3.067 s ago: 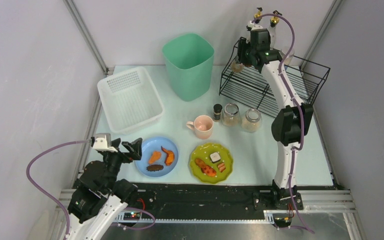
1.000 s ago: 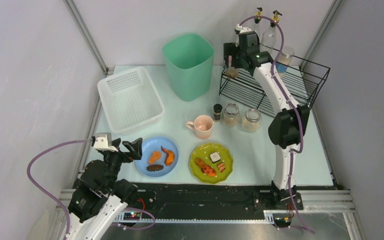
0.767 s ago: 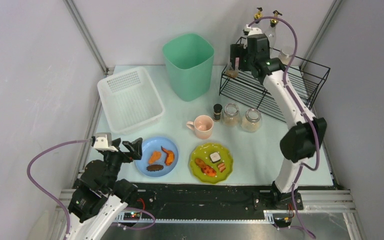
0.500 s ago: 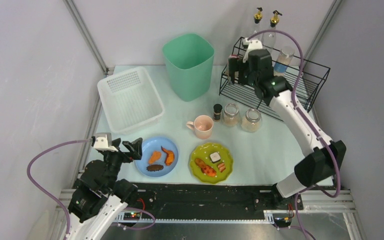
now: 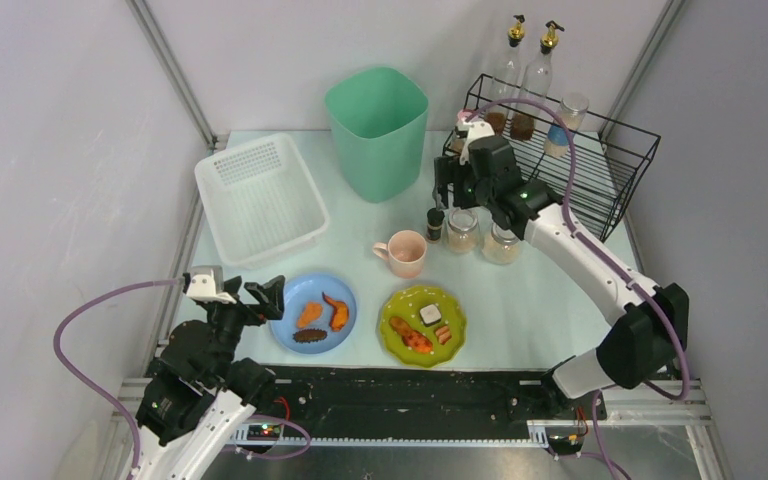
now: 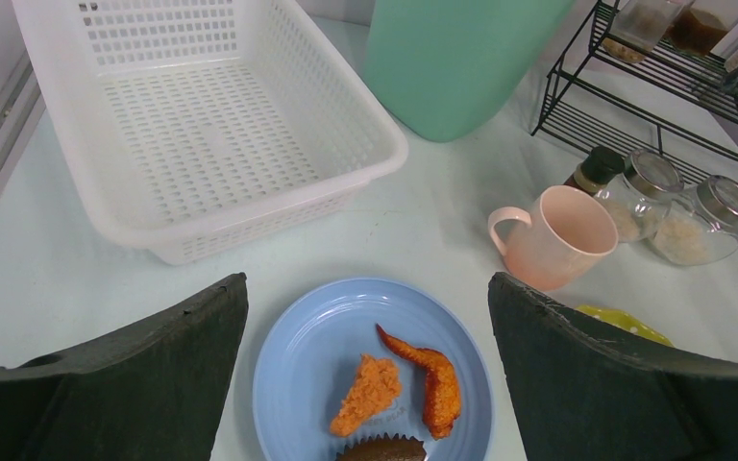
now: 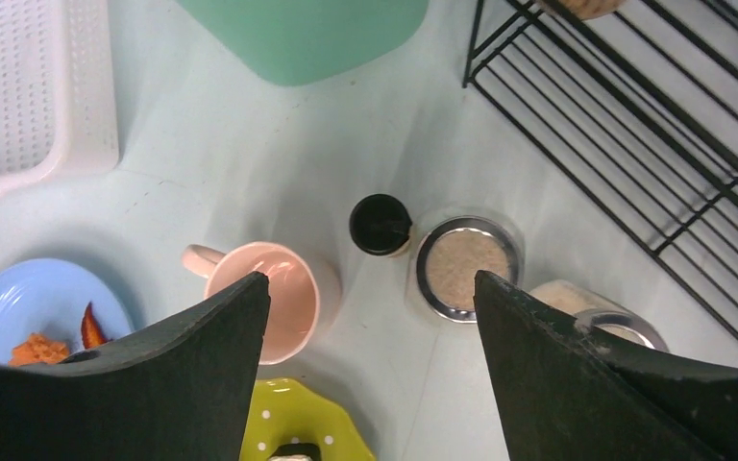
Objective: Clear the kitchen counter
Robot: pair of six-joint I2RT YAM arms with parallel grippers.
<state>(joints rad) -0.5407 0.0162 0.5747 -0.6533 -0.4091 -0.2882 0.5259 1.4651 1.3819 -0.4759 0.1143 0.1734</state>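
The kitchen counter [image 5: 530,300] fills the middle of the top view, pale and glossy. On it stand a white basket [image 5: 260,198] at 10 o'clock, a mint bin [image 5: 377,128] at 12 and a black wire rack [image 5: 570,175] at 2 (its front-left corner is hidden by the right arm). A pink mug [image 5: 405,252], a dark-capped bottle [image 5: 435,222] and 2 glass jars [image 5: 502,241] sit near the centre. A blue plate [image 5: 312,313] and a green plate [image 5: 422,318] lie at 6.

The right gripper [image 7: 370,283] hangs above the dark-capped bottle, fingers wide and holding nothing. In its wrist view 1 finger covers part of both jars.

The left gripper [image 6: 367,280] sits at 8 o'clock, fingers wide and empty, hiding most of the green plate in its own view. That plate's food includes a small pale square and what look like sausage pieces.
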